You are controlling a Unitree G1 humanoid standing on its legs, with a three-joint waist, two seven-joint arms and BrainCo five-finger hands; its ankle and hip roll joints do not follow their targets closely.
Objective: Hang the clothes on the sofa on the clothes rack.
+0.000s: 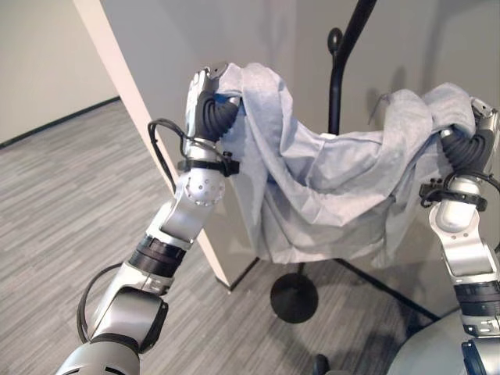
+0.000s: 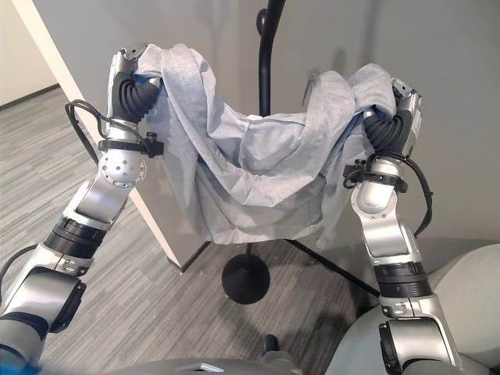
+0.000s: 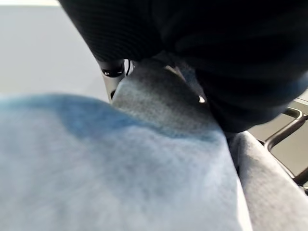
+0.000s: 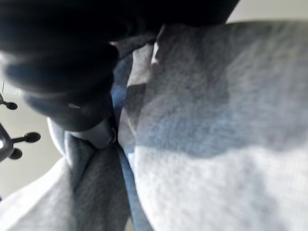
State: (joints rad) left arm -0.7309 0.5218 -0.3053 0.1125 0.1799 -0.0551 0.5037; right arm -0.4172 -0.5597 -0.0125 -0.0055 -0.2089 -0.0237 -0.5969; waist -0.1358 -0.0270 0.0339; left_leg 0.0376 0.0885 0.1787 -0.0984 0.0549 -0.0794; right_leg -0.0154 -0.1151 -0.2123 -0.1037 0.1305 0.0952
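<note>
**Grey garment held up between two raised hands at the rack**

While both arms are lifted high, a light grey garment (image 1: 328, 187) hangs spread between them, sagging in the middle like a hammock in front of the black clothes rack (image 1: 337, 78). The left hand (image 1: 205, 94) is at the garment's left end, with cloth bunched over and around it; the right hand (image 2: 400, 109) is at the right end, likewise wrapped in gathered fabric. With cloth draped over both hands, I cannot tell from either eye view how the fingers are set, and both wrist views are taken up by the dark ribbed cover and grey fabric (image 3: 144, 183) lying close against it, so the fingers stay hidden there too.

The rack's upright pole rises behind the garment's low middle, a knobbed peg (image 1: 334, 37) showing above the cloth, and its round black base (image 1: 294, 297) stands on the grey carpet (image 1: 70, 211) below the hem. A pale wall panel (image 1: 156, 47) stands behind the left arm.
</note>
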